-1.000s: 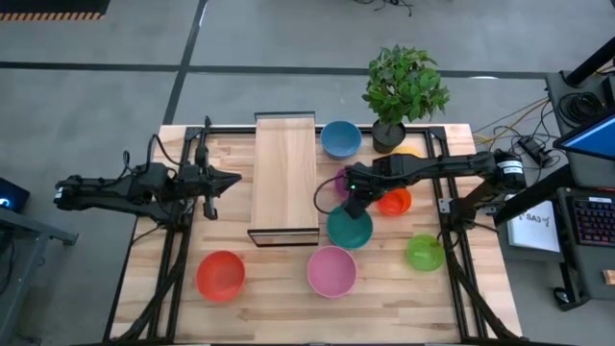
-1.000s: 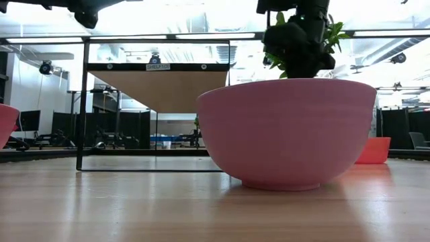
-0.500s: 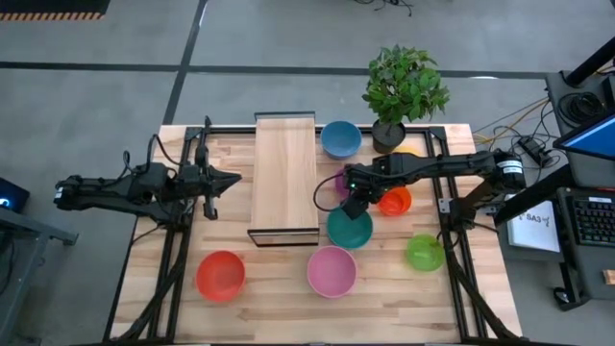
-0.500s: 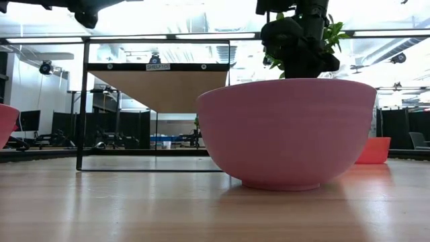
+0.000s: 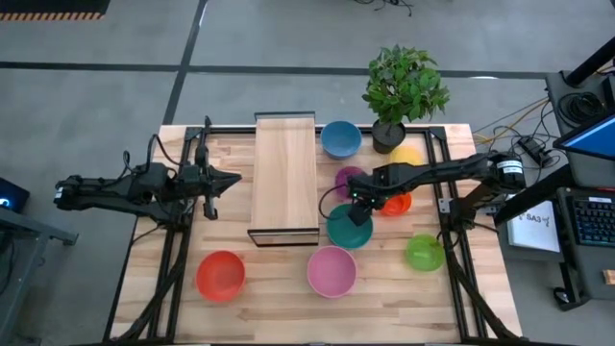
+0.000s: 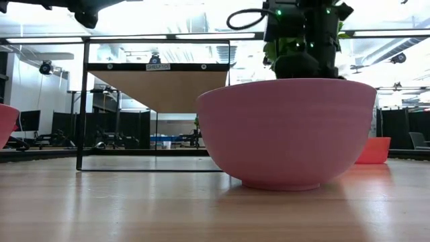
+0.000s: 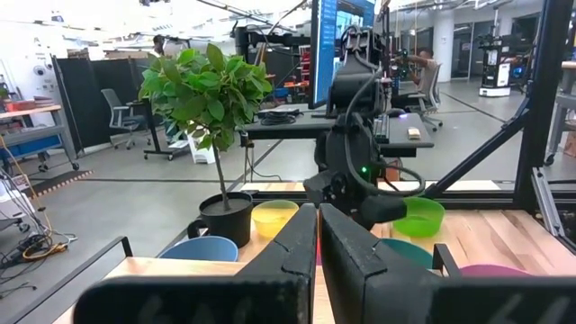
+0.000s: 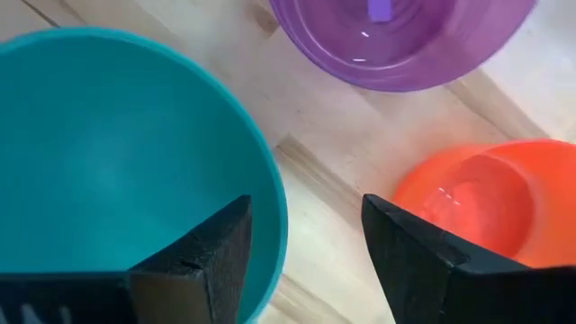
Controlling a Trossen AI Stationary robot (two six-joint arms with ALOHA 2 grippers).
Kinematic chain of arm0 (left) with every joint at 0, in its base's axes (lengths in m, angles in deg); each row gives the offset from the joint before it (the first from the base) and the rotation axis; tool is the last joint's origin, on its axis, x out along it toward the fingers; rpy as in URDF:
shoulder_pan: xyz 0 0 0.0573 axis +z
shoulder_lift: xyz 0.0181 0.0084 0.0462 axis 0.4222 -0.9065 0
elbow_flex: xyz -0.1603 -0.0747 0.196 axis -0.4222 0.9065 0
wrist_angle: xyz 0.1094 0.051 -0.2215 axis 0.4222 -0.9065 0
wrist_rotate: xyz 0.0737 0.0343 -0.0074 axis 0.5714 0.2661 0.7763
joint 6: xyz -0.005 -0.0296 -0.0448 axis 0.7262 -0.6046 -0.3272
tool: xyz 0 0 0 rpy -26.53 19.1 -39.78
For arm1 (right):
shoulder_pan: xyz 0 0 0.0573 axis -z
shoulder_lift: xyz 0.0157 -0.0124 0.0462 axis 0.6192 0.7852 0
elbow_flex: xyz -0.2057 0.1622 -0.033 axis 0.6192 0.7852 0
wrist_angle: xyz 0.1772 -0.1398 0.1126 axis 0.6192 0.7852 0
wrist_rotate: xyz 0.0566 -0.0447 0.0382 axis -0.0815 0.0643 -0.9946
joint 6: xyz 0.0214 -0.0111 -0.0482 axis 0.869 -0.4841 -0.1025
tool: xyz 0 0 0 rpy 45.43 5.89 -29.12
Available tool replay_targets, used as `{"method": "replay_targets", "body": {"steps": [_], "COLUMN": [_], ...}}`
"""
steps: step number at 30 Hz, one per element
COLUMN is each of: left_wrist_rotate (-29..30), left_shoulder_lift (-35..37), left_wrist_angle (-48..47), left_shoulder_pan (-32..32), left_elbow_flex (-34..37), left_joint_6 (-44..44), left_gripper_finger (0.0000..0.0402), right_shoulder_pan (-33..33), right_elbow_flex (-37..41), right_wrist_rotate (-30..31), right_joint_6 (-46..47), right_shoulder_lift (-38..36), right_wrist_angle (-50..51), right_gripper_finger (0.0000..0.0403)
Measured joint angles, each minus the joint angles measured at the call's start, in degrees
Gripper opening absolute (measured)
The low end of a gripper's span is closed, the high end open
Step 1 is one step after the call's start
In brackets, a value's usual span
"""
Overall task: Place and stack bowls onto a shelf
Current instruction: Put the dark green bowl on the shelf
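two dark jointed arms, black cable loops, small green lights, black claws.

1. The high view looks straight down on the whole table (image 5: 288, 308) from well above, with the shelf (image 5: 284, 173) toward 12 o'clock of centre.
2. The low view sits at table-top height, facing level across; the pink bowl (image 6: 285, 131) is very near its lens.
3. The left wrist view faces across the table toward the plant (image 7: 205, 99), shared with the high view.
4. The right wrist view looks closely down on the teal bowl (image 8: 117, 153), purple bowl (image 8: 396, 40) and orange bowl (image 8: 486, 198).
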Motion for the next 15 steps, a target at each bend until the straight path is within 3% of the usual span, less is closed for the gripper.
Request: {"method": "replay_targets", "body": {"steps": [10, 15], "left_wrist_rotate": [0.0, 0.0], "left_shoulder_lift": [-0.01, 0.0], "left_wrist_angle": [0.0, 0.02], "left_shoulder_pan": [-0.01, 0.0], "left_elbow_flex": [0.0, -0.02], "left_joint_6": [0.0, 0.02], "left_gripper_finger": [0.0, 0.0], "right_shoulder_pan": [0.0, 0.02], "right_elbow_flex": [5.92, 6.91], "right_wrist_rotate": [-0.05, -0.03], "right_joint_6": [0.0, 0.04], "right_shoulder_lift": [0.02, 0.01], "right_wrist_angle": [-11.31, -12.13], "right_gripper_finger": [0.0195, 0.0144]}}
